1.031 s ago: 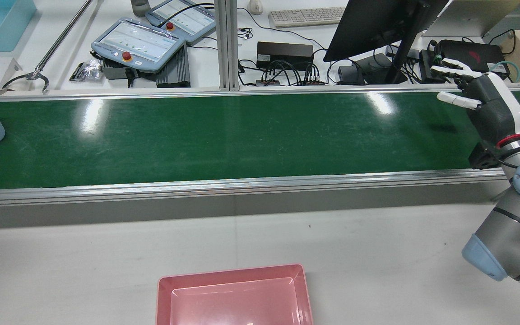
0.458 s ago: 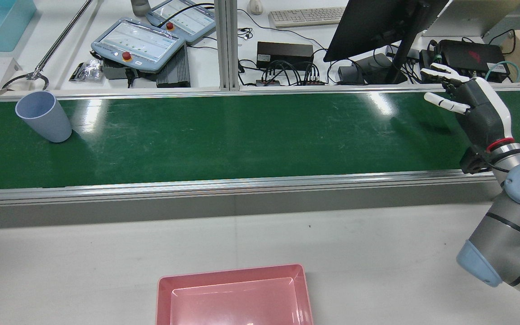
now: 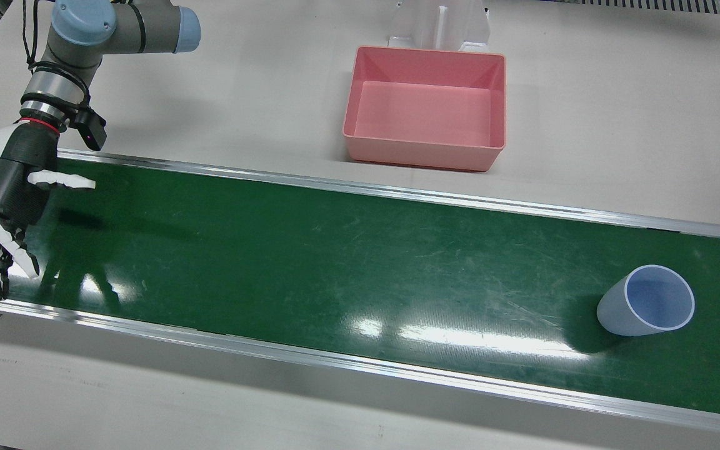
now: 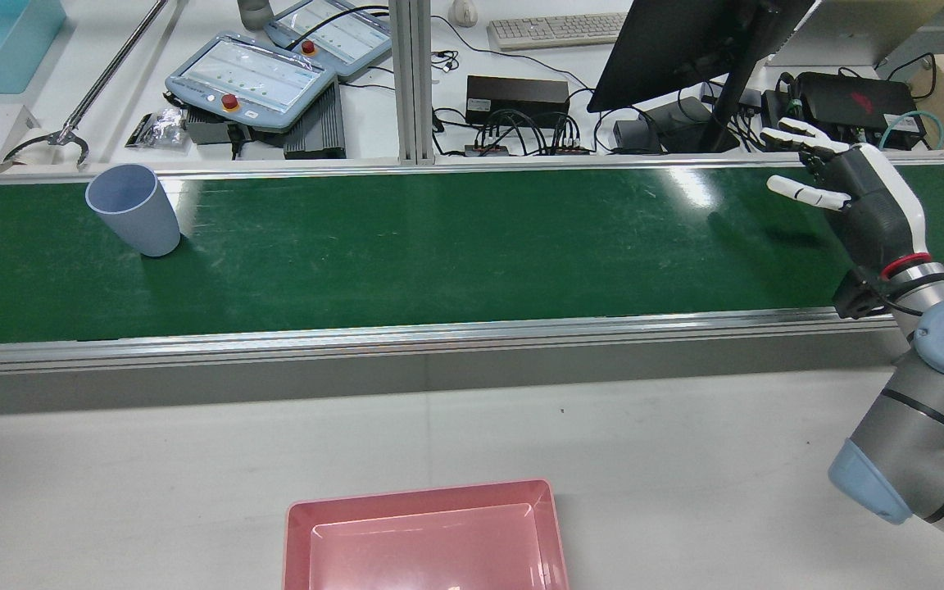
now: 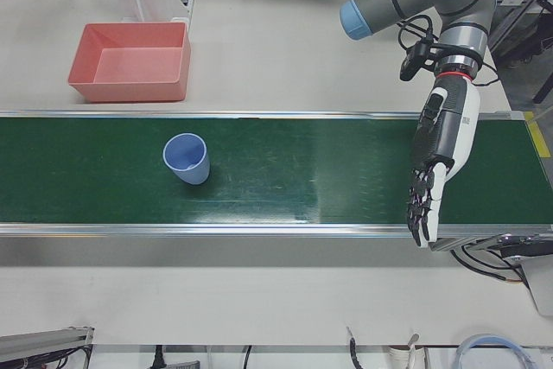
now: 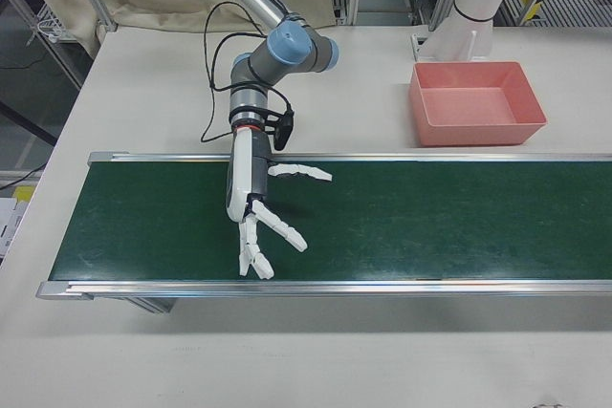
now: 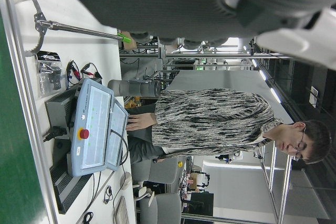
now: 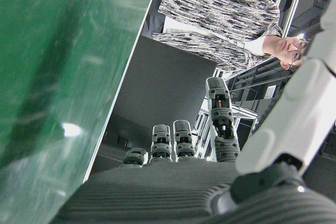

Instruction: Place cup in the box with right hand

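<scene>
cup, pale blue, upright and empty; right hand fingers spread, holding nothing.

Bare green belt separates the right hand from the cup. The pink box stands apart, beyond the belt's rail, on the worktop.

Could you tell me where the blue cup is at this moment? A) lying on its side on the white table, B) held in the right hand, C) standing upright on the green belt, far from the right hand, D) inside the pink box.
C: the blue cup stands mouth-up on the green belt, at the opposite end from the open right hand; the pink box holds nothing.
</scene>
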